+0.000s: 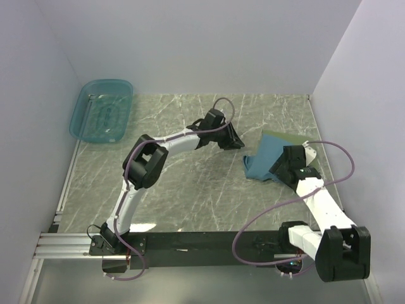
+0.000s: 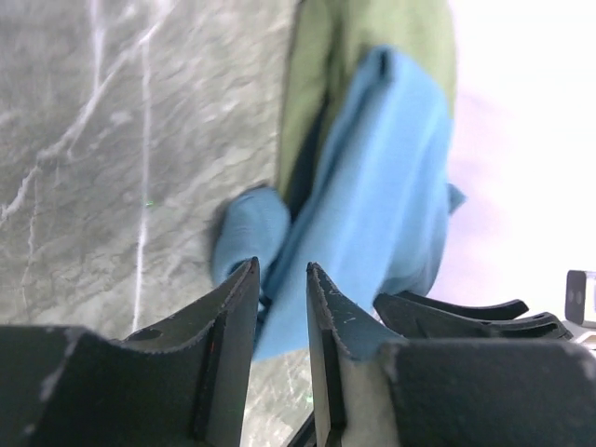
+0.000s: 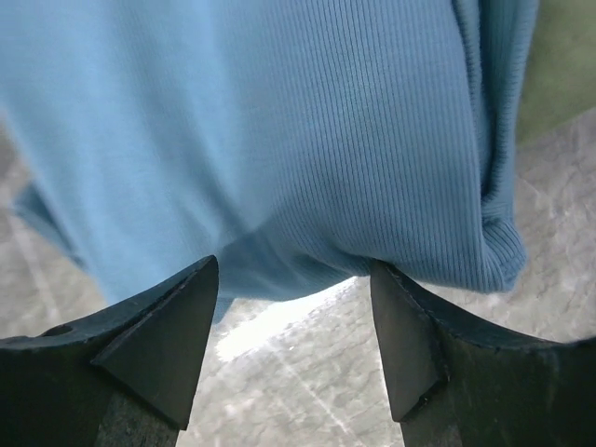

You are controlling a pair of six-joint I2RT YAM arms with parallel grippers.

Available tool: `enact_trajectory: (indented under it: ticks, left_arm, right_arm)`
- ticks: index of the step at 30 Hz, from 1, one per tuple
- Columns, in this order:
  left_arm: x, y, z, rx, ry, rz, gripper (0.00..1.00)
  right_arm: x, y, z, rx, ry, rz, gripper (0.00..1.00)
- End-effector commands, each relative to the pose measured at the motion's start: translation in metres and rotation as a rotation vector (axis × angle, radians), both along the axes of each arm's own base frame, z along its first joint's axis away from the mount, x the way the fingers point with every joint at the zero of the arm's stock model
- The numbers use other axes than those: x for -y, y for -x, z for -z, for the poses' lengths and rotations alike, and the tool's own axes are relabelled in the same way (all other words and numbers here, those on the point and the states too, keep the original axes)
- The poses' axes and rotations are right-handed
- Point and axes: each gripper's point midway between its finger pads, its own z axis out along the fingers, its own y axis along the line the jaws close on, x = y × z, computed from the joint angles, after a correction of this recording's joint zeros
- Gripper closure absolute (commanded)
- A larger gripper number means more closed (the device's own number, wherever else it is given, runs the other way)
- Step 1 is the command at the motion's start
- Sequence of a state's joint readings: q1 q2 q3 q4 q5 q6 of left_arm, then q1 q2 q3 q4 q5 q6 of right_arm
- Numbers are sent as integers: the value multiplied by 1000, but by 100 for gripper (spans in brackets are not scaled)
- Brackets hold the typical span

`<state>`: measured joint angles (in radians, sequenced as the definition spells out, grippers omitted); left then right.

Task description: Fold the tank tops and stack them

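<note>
Item one: translucent teal basin (image 1: 101, 113), far left corner of the marble table (image 1: 190, 196), standing flat, its ribbed floor in plain sight. Item two: teal-blue tank top (image 1: 259, 163), bunched at the right of the table, lying on the olive green tank top (image 1: 286, 140), of which a corner shows behind it. Left arm: arched across the middle of the table, the left gripper (image 2: 281, 279) just left of the blue cloth, jaws a narrow slot apart with nothing caught between them. Right arm: bent up from its base, the right gripper (image 3: 293, 279) at the near edge of the blue top, jaws spread wide, bare marble between the tips, cloth just beyond them.
</note>
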<state>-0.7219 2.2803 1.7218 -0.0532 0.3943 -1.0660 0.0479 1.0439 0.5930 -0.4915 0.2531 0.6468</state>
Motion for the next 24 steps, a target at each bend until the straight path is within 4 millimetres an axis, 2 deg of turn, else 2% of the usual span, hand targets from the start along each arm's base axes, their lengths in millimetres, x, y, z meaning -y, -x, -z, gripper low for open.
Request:
enact_trajectory:
  ticks: [1, 3, 4, 5, 6, 7, 8, 9, 10, 11, 12, 13, 14, 15, 16, 17, 18, 19, 20, 21, 22, 23, 24]
  left_arm:
    - [-6, -1, -43, 96, 28, 9, 66]
    - [-9, 2, -52, 109, 33, 8, 66]
    - [-11, 3, -55, 115, 29, 3, 66]
    - [-15, 6, -51, 110, 12, 2, 66]
    - [-19, 9, -62, 134, 11, 1, 66]
    - [-26, 16, -54, 124, -10, 1, 66]
    - [-32, 21, -70, 152, -2, 1, 66]
    - [-39, 23, -71, 163, -15, -13, 66]
    - [-50, 34, -57, 142, -48, -15, 66]
    - [-57, 42, -77, 191, -38, -11, 66]
    - [-67, 48, -77, 197, -65, -21, 66]
    - [-84, 55, -61, 193, -128, -52, 65]
    - [-94, 63, -81, 251, -133, -58, 65]
    - [-105, 70, -80, 263, -162, -71, 64]
    - [-123, 78, -63, 261, -225, -104, 64]
    - [-133, 87, -82, 304, -208, -115, 63]
    - [-142, 94, -81, 309, -217, -125, 63]
    - [-161, 103, -61, 291, -276, -154, 63]
    - [-171, 113, -79, 318, -238, -168, 62]
    - [-187, 122, -64, 309, -275, -191, 62]
    - [-196, 128, -66, 319, -273, -206, 61]
    - [-207, 134, -85, 361, -242, -240, 60]
    - [-215, 139, -88, 372, -242, -253, 60]
  right_arm:
    - [2, -11, -38, 136, -8, 22, 27]
    - [-1, -11, -51, 166, -17, -2, 27]
    - [-6, -13, -65, 207, -31, -27, 27]
    - [-13, -14, -72, 232, -48, -59, 27]
    - [-25, -15, -78, 253, -86, -105, 27]
    - [-43, -16, -93, 301, -107, -168, 27]
    - [-53, -16, -99, 319, -112, -201, 26]
    - [-63, -18, -113, 358, -104, -215, 26]
    - [-88, -13, -118, 360, -110, -293, 25]
    - [-102, -10, -122, 365, -118, -332, 25]
    - [-112, -11, -131, 389, -127, -343, 25]
    - [-138, -4, -132, 388, -145, -421, 25]
    - [-148, -1, -134, 394, -155, -446, 25]
    - [-156, -1, -138, 411, -156, -451, 25]
    - [-169, 2, -139, 421, -160, -484, 24]
    - [-186, 11, -141, 428, -171, -537, 23]
    - [-196, 14, -140, 424, -171, -562, 23]
    - [-203, 15, -143, 436, -177, -579, 22]
    - [-215, 23, -142, 430, -184, -621, 22]
    - [-220, 25, -140, 425, -184, -638, 22]
    - [-224, 27, -139, 423, -185, -653, 21]
    - [-227, 30, -137, 417, -188, -665, 21]
    - [-226, 35, -134, 417, -194, -669, 21]
